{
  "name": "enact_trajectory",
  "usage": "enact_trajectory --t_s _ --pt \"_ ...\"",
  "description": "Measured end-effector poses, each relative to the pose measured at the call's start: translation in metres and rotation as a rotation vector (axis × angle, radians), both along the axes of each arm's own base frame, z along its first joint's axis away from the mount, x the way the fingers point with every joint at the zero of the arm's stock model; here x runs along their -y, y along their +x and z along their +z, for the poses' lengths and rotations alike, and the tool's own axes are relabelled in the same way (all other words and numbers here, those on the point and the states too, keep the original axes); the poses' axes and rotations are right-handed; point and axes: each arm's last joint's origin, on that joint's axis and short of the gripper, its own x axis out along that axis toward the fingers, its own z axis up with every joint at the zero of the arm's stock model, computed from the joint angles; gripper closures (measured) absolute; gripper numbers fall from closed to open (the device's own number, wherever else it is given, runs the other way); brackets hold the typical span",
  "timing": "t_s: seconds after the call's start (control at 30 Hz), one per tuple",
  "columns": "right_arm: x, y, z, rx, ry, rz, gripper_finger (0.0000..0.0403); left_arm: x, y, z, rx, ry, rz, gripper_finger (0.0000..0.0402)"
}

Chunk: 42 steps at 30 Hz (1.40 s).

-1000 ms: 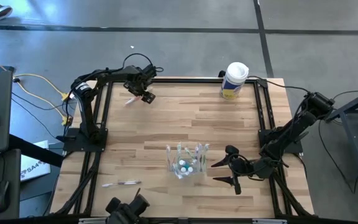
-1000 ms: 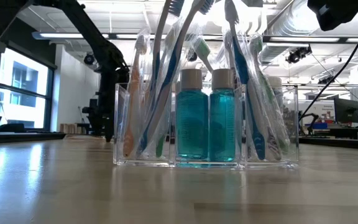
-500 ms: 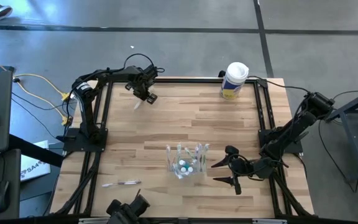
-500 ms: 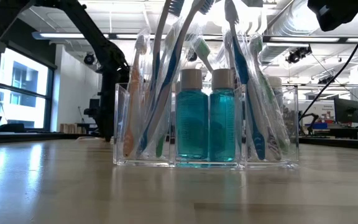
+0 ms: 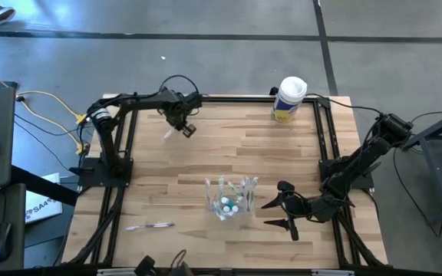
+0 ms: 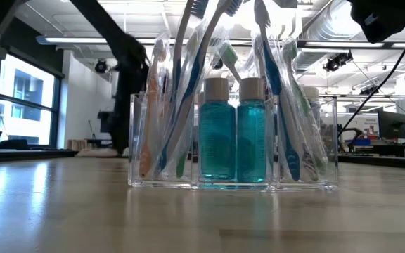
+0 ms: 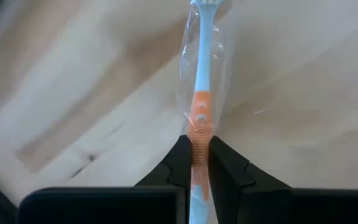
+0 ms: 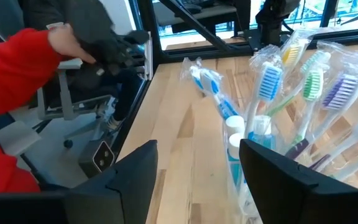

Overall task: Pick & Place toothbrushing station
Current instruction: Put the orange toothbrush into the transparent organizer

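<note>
The toothbrushing station is a clear holder with several wrapped toothbrushes and teal bottles; it stands on its base near the table's middle front. My left gripper is over the far left of the table, shut on one wrapped toothbrush with an orange and pale blue handle. My right gripper waits open just right of the station, whose brushes show beyond its fingers. My left gripper pinches the orange part of the toothbrush's handle, through the clear wrapper, between its two fingers. The fingers point steeply down and the brush lies about level across them. Its head end sticks out sideways from the fingers, over the table.
A white canister with a yellow label stands at the far edge, right of centre. Another wrapped toothbrush lies near the front left. A person in a red sleeve is beyond the table's edge.
My left gripper has moved toward the table's right and near side, rising a little. The wrapped toothbrush that lay on the table beside it has come away with it.
</note>
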Motion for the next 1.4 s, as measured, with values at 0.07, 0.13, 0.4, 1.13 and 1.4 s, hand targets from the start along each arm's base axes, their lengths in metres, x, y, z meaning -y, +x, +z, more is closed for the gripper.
enact_trajectory --t_s 0.07,0.13,0.4,1.13,1.4 --pt "0.000 0.000 0.000 -0.002 -0.001 0.000 0.0182 0.008 0.002 0.017 0.033 0.042 -0.011 0.0376" --pt "0.000 0.000 -0.001 -0.006 -0.004 0.001 0.0182 0.018 0.000 0.031 0.047 0.062 -0.018 0.0376" --pt "0.000 -0.001 -0.002 -0.015 -0.014 0.005 0.0182 0.091 -0.006 0.098 0.163 0.219 -0.100 0.0376" --pt "-0.001 -0.001 -0.002 -0.012 -0.067 0.044 0.0182 0.355 -0.036 0.149 1.062 0.484 -0.416 0.0376" --pt "-0.002 -0.001 -0.001 -0.004 -0.081 0.077 0.0182 0.428 -0.029 0.107 1.213 0.626 -0.355 0.0376"
